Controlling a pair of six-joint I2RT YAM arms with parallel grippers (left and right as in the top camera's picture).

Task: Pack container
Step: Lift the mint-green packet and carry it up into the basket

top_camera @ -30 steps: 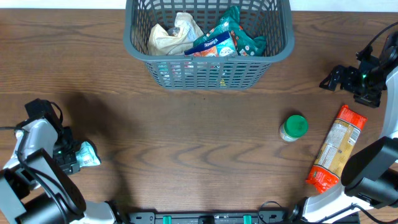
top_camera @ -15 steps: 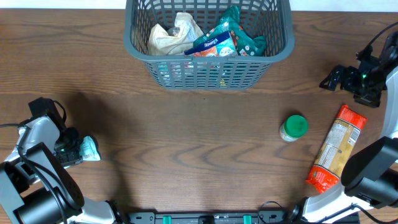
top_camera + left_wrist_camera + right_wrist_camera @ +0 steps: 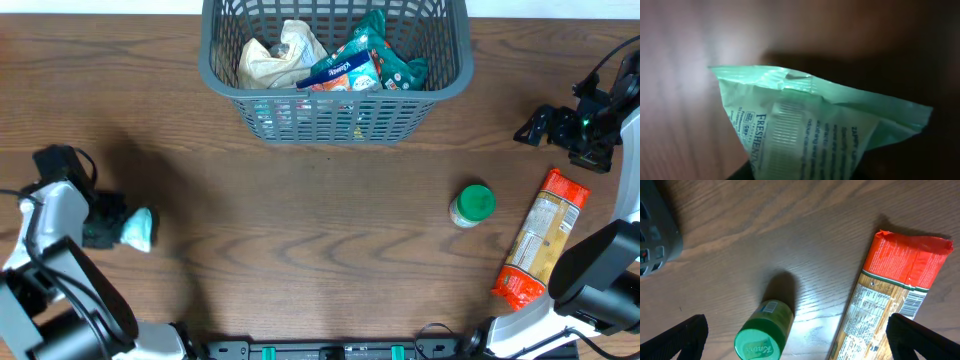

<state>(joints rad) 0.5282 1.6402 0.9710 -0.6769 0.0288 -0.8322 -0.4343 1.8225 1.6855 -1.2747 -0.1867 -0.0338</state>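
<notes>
Since the earlier frames the left tool (image 3: 115,224) has been shifted slightly toward the far side, and the pale green packet (image 3: 138,228) pinched in it has been turned, near the worktop's (image 3: 300,240) left edge. The right tool (image 3: 533,128) is held spread and empty, beyond the green-capped bottle (image 3: 472,205) and the long orange-ended packet (image 3: 540,235). The container (image 3: 335,118) is seen at the far middle, with packets lying inside.

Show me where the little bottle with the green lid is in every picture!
Overhead: the small green-lidded bottle sits right of centre on the brown wooden table.
Left wrist: not in it; only a pale green plastic packet shows.
Right wrist: bottom edge, left of centre.
Shared landmark: the long orange-ended pasta packet just right of it.
</notes>
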